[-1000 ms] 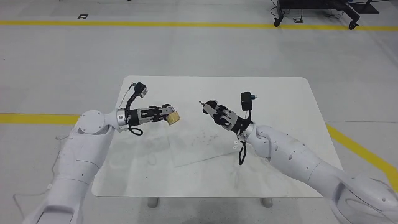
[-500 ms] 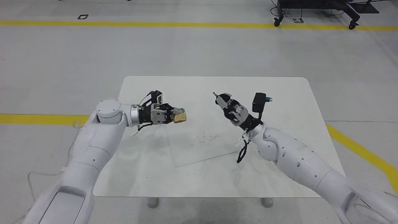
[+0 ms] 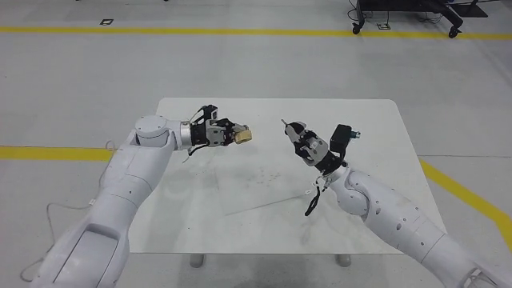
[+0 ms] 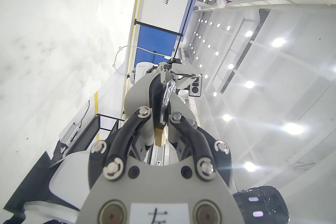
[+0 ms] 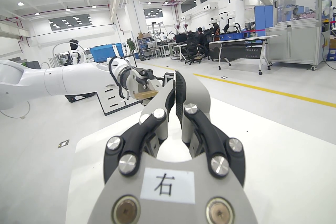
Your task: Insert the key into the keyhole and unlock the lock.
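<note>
Hovering over the table (image 3: 368, 208), the left gripper (image 3: 234, 134) is clamped on the brass lock (image 3: 243, 135), which juts beyond its jaws. The right gripper (image 3: 293, 130) pinches the key (image 3: 284, 124), tip past its jaws, apart from the lock. The left wrist view shows the lock (image 4: 159, 137) between the jaws. In the right wrist view, the lock (image 5: 146, 95) lies ahead of the jaws, which are pressed together. Both items appear to be in hand; aligning, inserting and turning remain.
</note>
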